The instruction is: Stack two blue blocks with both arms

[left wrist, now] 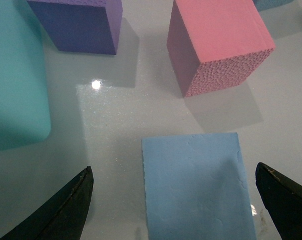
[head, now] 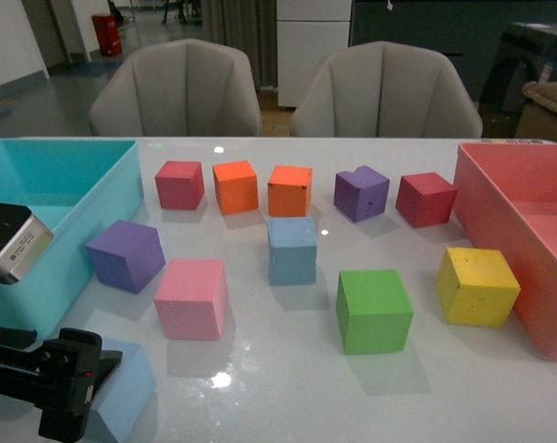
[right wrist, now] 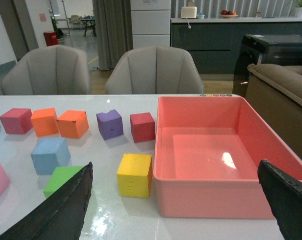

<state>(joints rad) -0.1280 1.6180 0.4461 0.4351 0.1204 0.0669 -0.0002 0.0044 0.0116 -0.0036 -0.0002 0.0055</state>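
left gripper point(left wrist: 173, 172) spread wide, pale blue block point(left wrist: 196, 190) between jaws, untouched; right gripper point(right wrist: 175, 167) spread wide, empty

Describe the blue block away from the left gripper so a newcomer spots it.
Look mid-way across the white table. The blue block stands just in front of the right-hand orange cube in the back row. Alone among neighbours, it is dusty blue.

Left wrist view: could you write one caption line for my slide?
Left gripper with open fingers either side of a pale blue block; pink block and purple block beyond.
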